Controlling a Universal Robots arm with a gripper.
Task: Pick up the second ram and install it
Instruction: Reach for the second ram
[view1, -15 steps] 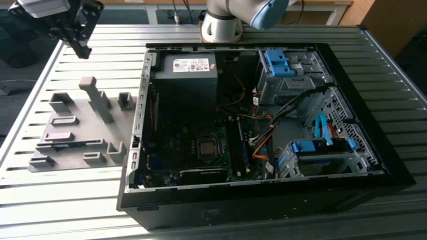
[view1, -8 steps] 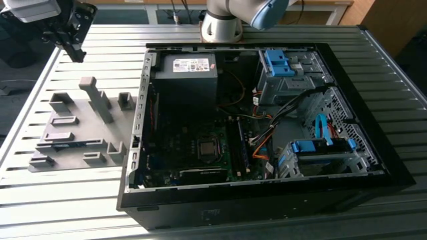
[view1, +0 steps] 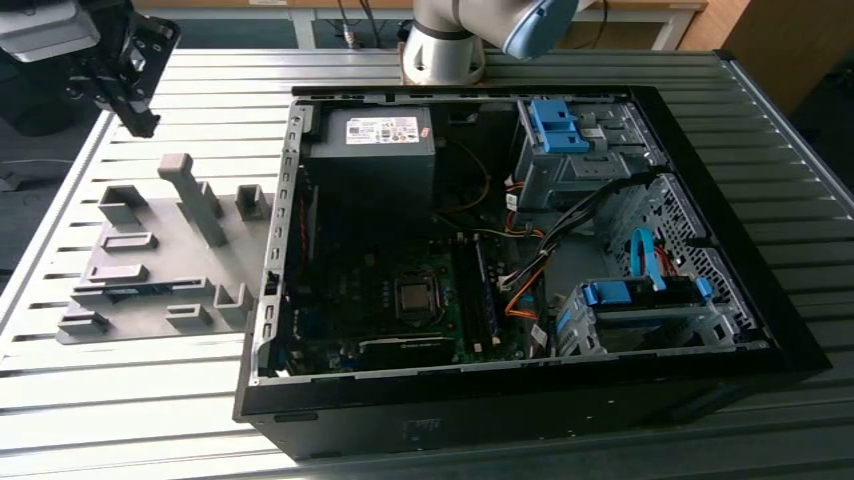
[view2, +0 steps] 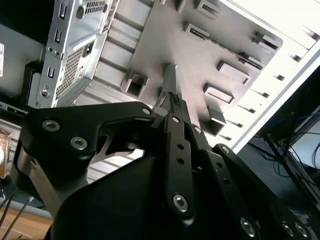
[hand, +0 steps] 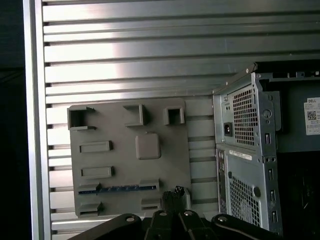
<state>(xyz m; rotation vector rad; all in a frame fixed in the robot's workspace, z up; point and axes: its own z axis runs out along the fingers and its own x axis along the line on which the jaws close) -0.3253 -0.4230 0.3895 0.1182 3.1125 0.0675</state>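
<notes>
Pincer (view1: 139, 122) hangs clenched and empty above the grey fixture plate (hand: 165, 150), clear of the second ram (hand: 117, 188). The ram sits on edge in a slot of that plate on the worktop (hand: 125, 50), beside the open computer case (view1: 400, 430). Judgement: a sound pick needs the pincer parted, squared to the stick's flat faces, centred mid-length, and drawn straight out of the slot.

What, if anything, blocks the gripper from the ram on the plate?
Nothing visible, so likely yes: the ram lies uncovered on the plate, and the gripper hangs over that plate.
</notes>
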